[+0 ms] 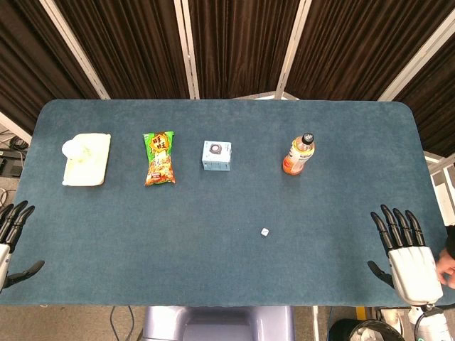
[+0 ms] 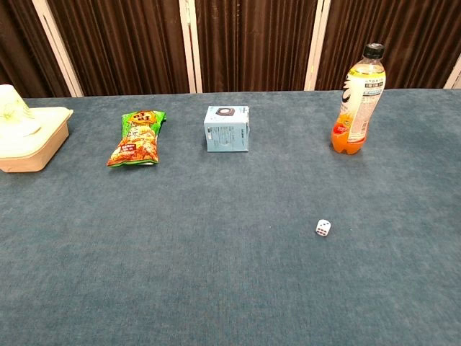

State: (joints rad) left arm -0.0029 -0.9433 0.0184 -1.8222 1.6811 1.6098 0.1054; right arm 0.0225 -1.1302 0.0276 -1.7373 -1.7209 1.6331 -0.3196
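Die (image 1: 264,232), small and white, lying on the blue table (image 1: 213,241) right of centre toward the near edge, nearest thing to the right hand (image 1: 409,259) yet well apart from it. Dark pips showing in the chest view (image 2: 323,228); count too small to tell.

Right hand resting at the near right corner of the table, palm down, fingers spread and pointing away, holding nothing. Left hand (image 1: 11,241) at the near left corner, mostly cut off by the frame edge; dark fingers apart, apparently empty. Neither hand visible in the chest view.

Farther back, a row of four things, well apart from each other. Bottle (image 1: 299,154) of orange drink, black cap, standing upright beyond and right of the die. Box (image 1: 216,155), pale blue, near the middle. Snack bag (image 1: 160,158), green and orange, lying flat left of the box. Tub (image 1: 86,159), cream-coloured, farthest left.

Dark curtains (image 1: 234,42) behind the table.
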